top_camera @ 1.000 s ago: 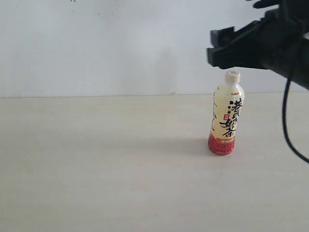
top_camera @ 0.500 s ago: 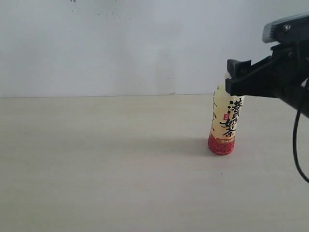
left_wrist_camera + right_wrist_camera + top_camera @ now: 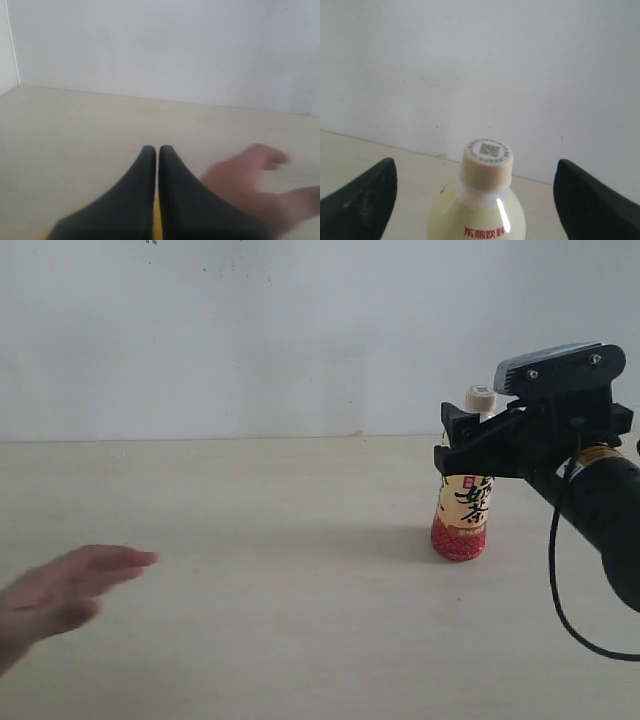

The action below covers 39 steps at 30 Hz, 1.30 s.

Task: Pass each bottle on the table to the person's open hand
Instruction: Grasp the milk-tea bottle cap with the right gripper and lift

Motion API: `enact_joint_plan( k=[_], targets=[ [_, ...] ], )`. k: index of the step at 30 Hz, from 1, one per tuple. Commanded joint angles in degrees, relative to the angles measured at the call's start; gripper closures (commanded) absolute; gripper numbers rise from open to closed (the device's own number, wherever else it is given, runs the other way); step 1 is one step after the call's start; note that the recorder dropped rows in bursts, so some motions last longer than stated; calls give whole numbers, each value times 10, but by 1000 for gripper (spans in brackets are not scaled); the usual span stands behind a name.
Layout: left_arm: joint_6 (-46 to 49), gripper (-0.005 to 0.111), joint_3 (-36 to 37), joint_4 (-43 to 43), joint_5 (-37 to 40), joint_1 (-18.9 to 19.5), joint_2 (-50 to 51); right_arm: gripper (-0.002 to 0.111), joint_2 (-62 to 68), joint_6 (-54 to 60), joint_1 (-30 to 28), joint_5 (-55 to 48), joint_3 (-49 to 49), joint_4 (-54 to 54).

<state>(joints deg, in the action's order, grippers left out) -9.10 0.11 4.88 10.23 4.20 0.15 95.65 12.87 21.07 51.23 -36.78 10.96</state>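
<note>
The tall yellow-labelled bottle [image 3: 463, 512] with black characters and a red base stands upright on the table [image 3: 260, 540]. My right gripper [image 3: 462, 445] is open, its black fingers [image 3: 362, 200] either side of the bottle's shoulder without touching it. The right wrist view shows the bottle [image 3: 480, 215] with its cream cap centred between them, and the right gripper [image 3: 477, 197] is wide apart. The person's open hand [image 3: 65, 590] reaches in low at the left, blurred. My left gripper [image 3: 156, 150] is shut and empty, with the hand [image 3: 250, 175] just beside it. The two clear bottles are out of view.
A plain white wall [image 3: 250, 330] rises behind the table's far edge. Black cable [image 3: 560, 580] loops down from the right arm. A side wall corner [image 3: 12, 50] shows in the left wrist view.
My right gripper came down and leftwards from above the bottle until its fingers bracket the bottle's upper part. The person's hand entered at the lower left.
</note>
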Motion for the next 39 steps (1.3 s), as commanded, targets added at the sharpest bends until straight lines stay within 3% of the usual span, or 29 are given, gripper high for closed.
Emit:
enact_joint_plan(
  k=[1,4,22,24,26,27,28,32,36,39],
  targets=[
    [-1,103,-1,0,0,0,-2,29,11,1,-11,28,-11,10],
    [-1,103,-1,0,0,0,-2,29,11,-39,-44,-42,-50,-24],
    [-1,103,-1,0,0,0,-2,33,39,-79,-52,-45,-75,-76],
    [-1,103,-1,0,0,0,-2,41,39,-79,-52,-55,-75,-76],
    [-1,103,-1,0,0,0,-2,63,39,-79,-52,-67,-75,-76],
    [-1,103,-1,0,0,0,-2,92,39,-79,-52,-73,-75,-82],
    [-1,103,-1,0,0,0,-2,105,39,-79,-52,-73,-75,-85],
    [-1,103,-1,0,0,0,-2,109,19,-85,-51,-76,-75,-98],
    [-1,103,-1,0,0,0,-2,109,-59,-269,-44,-93,-75,-263],
    [-1,103,-1,0,0,0,-2,109,-71,-274,2,-97,-75,-266]
  ],
)
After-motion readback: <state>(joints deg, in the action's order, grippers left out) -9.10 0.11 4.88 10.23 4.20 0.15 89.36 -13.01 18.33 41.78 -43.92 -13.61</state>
